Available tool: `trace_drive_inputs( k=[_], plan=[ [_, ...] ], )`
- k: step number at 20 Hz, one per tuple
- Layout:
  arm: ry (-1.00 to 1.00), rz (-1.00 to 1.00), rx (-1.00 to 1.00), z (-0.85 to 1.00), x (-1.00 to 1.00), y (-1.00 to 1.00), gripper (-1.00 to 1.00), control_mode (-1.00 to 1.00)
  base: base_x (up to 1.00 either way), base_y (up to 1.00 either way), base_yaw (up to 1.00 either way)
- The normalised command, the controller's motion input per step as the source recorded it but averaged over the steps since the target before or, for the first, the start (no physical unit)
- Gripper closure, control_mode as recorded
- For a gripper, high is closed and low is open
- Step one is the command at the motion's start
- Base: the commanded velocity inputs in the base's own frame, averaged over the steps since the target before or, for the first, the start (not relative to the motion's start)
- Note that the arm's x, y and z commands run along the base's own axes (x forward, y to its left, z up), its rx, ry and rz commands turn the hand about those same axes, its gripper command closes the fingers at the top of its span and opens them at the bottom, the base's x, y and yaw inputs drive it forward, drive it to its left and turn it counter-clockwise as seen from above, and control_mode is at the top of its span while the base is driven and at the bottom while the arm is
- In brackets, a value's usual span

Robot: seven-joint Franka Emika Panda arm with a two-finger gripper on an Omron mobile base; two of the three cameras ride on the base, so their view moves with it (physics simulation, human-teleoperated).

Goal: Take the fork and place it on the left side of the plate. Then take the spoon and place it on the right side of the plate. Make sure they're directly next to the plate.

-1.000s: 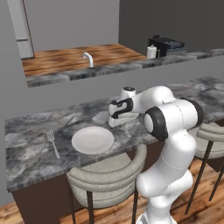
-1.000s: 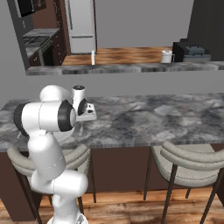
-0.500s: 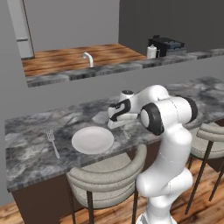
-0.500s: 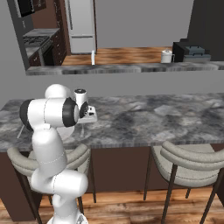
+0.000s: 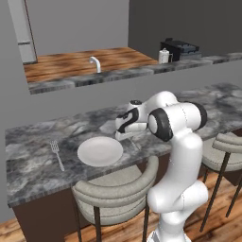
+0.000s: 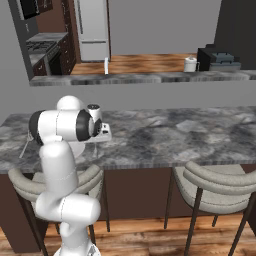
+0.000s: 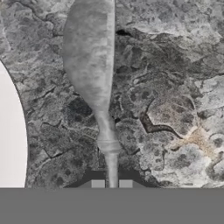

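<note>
Spoon pinched in the gripper, low over the counter just right of the plate.

The gripper (image 7: 111,183) has its 2 jaws clamped on the thin handle of the spoon (image 7: 90,65), whose oval bowl points away from the hand above the grey marbled counter (image 7: 175,87). In the hand view the curved white rim of the plate (image 7: 11,144) sits close beside the spoon, with a strip of stone between them; I cannot tell whether the spoon touches the counter. From the left base view the gripper (image 5: 126,135) hangs at the plate's (image 5: 100,151) right edge, and the fork (image 5: 57,152) lies flat on the counter (image 5: 33,170) left of the plate, near it but apart from it.
</note>
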Motion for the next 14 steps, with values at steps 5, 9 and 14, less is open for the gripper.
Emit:
trace_drive_inputs(
  k=[5,9,14],
  plan=[
    [0.00,0.00,0.00,-0.26,0.16,0.10,-1.00,-1.00,0.00,0.00,0.00],
    [0.00,0.00,0.00,-0.17,0.10,0.16,-1.00,-1.00,0.00,0.00,0.00],
    [-0.03,0.00,0.00,0.16,-0.05,0.02,-1.00,-1.00,0.00,0.00,0.00]
  ],
)
